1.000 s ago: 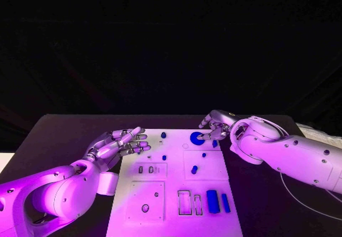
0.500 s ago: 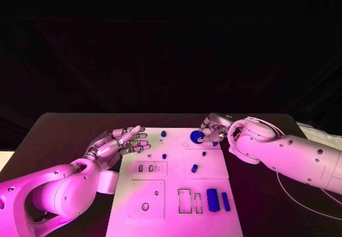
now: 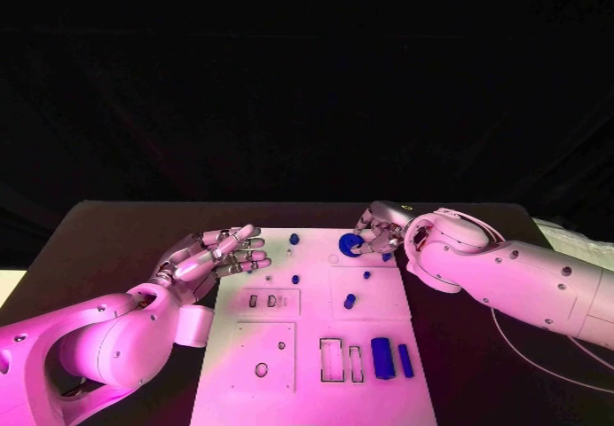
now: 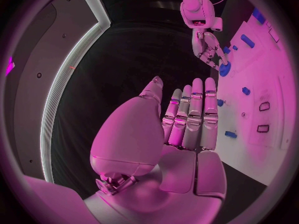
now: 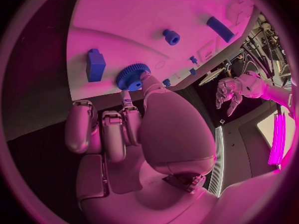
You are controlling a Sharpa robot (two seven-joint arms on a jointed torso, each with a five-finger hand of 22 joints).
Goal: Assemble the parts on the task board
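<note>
Left hand (image 3: 215, 254): hovers just off the board's left edge near its far end, palm sideways, holding nothing; in the wrist view the fingers (image 4: 194, 115) lie straight and close side by side with the thumb set apart. Likely parked there to keep out of the way.

Board (image 3: 243, 390): white plate in the middle of the black table (image 3: 115, 240), long axis running away from the robot, so both arms can reach it from their own sides.

Loose parts: a blue cylinder (image 3: 381, 361) and a slimmer blue bar (image 3: 405, 362) lie flat at the near right, beside two empty slots; small blue pegs (image 3: 348, 303) stand further up the board. Judged still to be placed.

Gear (image 3: 350, 246): blue toothed disc at the far right of the board, apparently still on the board.

Right hand (image 3: 381, 234): reaches in from the right edge, bent down over the gear; the wrist view shows thumb and a fingertip (image 5: 126, 95) at the gear's rim, other fingers curled in. Whether it grips or only touches cannot be told.
</note>
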